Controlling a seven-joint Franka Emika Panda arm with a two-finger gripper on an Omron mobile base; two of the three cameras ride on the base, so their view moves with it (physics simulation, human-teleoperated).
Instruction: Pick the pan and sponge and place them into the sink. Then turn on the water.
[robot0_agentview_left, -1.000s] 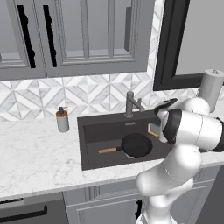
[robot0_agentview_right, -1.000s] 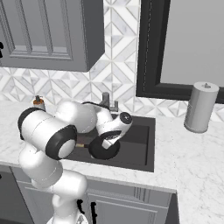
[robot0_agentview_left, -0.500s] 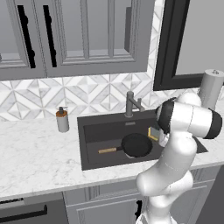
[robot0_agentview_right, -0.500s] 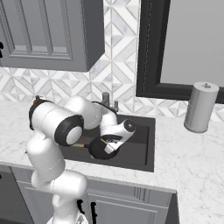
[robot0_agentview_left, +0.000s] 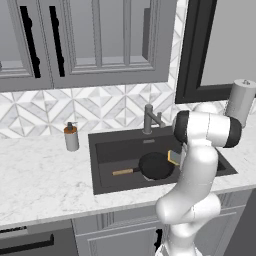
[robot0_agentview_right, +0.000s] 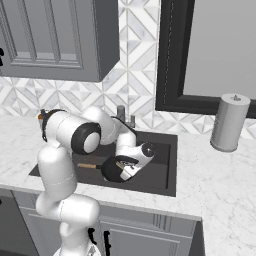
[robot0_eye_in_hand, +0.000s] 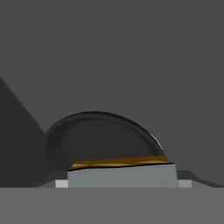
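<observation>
Wooden and light brown, the handle of the pan (robot0_agentview_left: 148, 167) is seen stretching away to the left of the claw (robot0_agentview_right: 125, 167), flat on the floor of the sink (robot0_agentview_left: 118, 150). The round black pan is judged to be stiff, fairly heavy at the bowl end and smooth at the rim; were it to be moved again, the handle would be the surest place to take hold. It lies already in the basin, just below and beside the claw.

Further right, the sponge (robot0_agentview_left: 173, 157) is found at the claw itself, over the right rim of the pan. It is judged to be light, soft and easily squeezed, so a hold across its short sides would be kept with little force, and no harm would be done by dropping it. In the hand view the sponge (robot0_eye_in_hand: 122, 171) sits right at the fingertips, its yellow layer uppermost against the dark bowl behind. It appears to be held, for the fingertips are seen at either side of its base, so the claw is closed to the sponge's width.

Behind the claw, the grey faucet (robot0_agentview_left: 149, 119) stands untouched at the back rim, with no water seen.
</observation>
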